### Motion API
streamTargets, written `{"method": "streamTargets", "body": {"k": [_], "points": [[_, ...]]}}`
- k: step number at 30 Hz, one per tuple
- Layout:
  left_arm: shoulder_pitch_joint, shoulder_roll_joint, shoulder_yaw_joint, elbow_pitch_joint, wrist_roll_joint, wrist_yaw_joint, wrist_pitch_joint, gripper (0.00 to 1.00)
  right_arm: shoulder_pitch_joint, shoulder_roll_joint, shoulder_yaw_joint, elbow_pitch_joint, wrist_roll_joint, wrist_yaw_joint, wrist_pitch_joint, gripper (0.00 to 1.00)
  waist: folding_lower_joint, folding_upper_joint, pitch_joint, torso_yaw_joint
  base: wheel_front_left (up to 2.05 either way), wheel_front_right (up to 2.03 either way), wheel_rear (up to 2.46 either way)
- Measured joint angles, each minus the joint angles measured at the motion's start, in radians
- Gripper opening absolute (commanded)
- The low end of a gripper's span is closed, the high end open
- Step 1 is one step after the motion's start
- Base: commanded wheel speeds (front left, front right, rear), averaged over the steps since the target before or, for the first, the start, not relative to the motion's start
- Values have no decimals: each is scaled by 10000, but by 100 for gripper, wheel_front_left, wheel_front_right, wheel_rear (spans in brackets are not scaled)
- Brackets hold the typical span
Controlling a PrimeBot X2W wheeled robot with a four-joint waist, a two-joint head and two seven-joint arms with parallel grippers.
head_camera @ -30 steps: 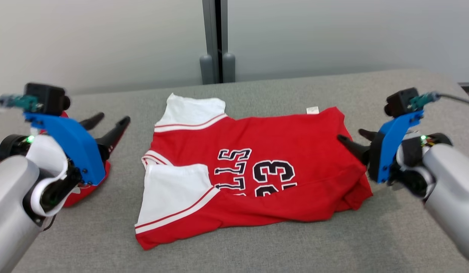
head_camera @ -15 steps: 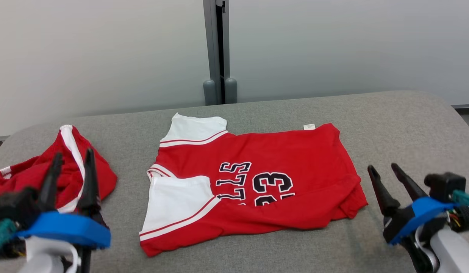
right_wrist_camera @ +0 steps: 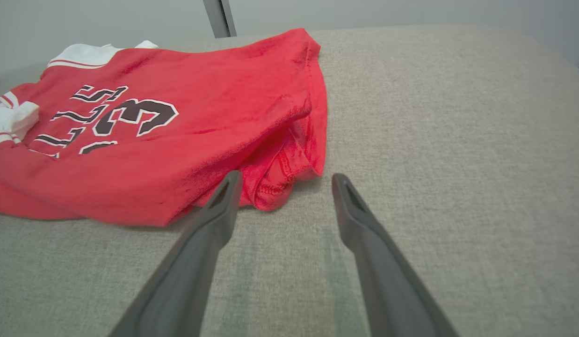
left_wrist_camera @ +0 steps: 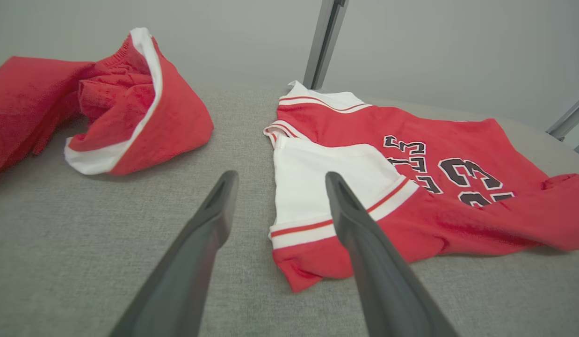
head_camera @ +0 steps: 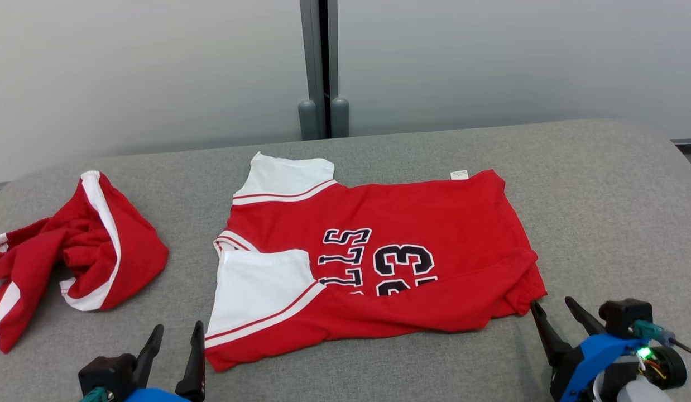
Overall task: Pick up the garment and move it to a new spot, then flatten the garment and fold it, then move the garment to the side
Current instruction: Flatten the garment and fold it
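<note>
Currently watching: the red jersey [head_camera: 379, 262] is lying flat on the grey table [head_camera: 602, 184], directly in front of the grey post [head_camera: 323, 67].
Long axis: it is running left to right across the post's front, white sleeves pointing to the robot's left, hem to its right.
Near edge: I am seeing it doubled up over the number.
Left gripper [head_camera: 178, 328]: fingers are standing wide apart, holding nothing, sitting just off the sleeve corner.
Right gripper [head_camera: 552, 302]: gaping too, gripping nothing, sitting just beside the hem corner.
Crumpled red garment [head_camera: 89, 251]: lying left of the post, apart from the jersey.
</note>
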Motion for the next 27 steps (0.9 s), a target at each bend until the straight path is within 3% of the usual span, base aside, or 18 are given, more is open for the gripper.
{"method": "streamTargets", "body": {"k": [8,23,24,25,27], "points": [[-872,-251,-692,991,-151,-537,1225,100,-1331,90,357,1377,-282,0,1214,100,2,1,468,219,0,0,0],[-2071,-715,-1417,2711,-685,-1204,3281,100,-2495,272,608,3018,-500,0,1417,100,0,0,1006,404,0,0,0],[-2154,-727,-1423,2803,-740,-1225,3425,100,-2541,282,683,3085,-502,-2,1427,84,1,0,1010,396,0,0,0],[-2222,-767,-1411,2890,-830,-1227,3524,90,-2602,293,746,3149,-499,-2,1494,65,0,0,1009,388,0,0,0],[-2335,-823,-1394,3064,-928,-1273,3655,37,-2655,318,888,3208,-445,0,1505,20,0,0,996,364,0,0,0]]}}
